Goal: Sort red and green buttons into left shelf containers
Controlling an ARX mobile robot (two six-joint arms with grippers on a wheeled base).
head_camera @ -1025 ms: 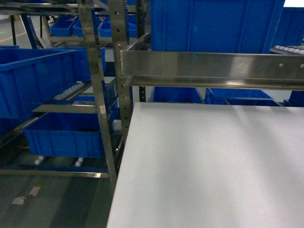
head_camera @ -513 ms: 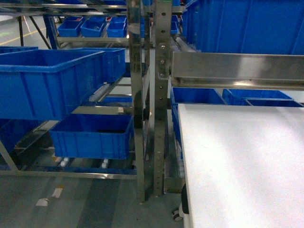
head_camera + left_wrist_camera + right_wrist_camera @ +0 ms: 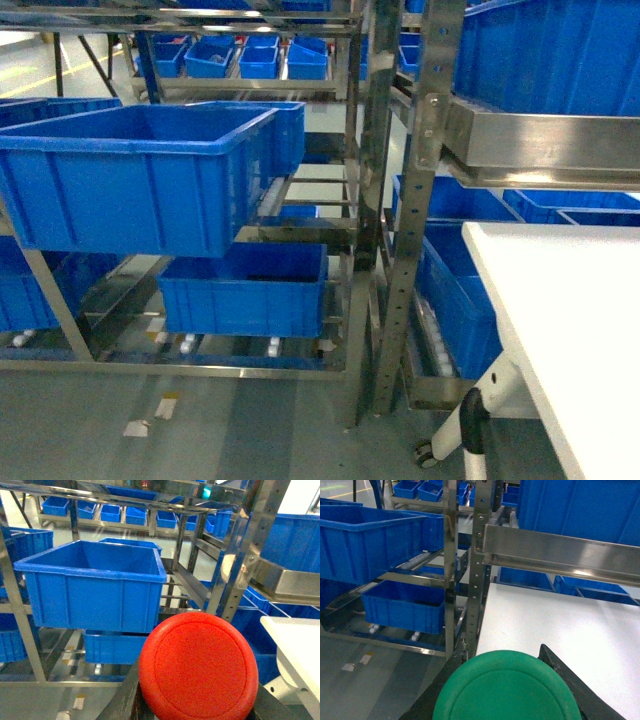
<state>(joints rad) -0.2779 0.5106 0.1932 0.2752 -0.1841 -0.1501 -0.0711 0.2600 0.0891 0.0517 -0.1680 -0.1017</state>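
Note:
A red button point(image 3: 199, 667) fills the bottom of the left wrist view, its domed cap facing the camera, and my left gripper point(image 3: 196, 702) is shut on it with dark fingers point(image 3: 125, 695) at its sides. My right gripper point(image 3: 502, 682) is shut on a green button point(image 3: 507, 692) beside the white table's left edge. The left shelf containers are deep blue bins: a large one point(image 3: 130, 190) on the middle level, a lower one point(image 3: 245, 290) beneath it. The large bin point(image 3: 95, 595) lies ahead of the left gripper and looks empty. Neither gripper shows in the head view.
Steel shelf uprights point(image 3: 375, 200) stand between the bins and the white table point(image 3: 560, 310). A steel rail point(image 3: 540, 145) under more blue bins overhangs the table. A table leg with a castor point(image 3: 455, 435) stands on the grey floor. More blue bins point(image 3: 250, 60) sit on far racks.
The head view has swung left: the shelf with its blue bins has come towards the middle, and the white table has slid to the right edge.

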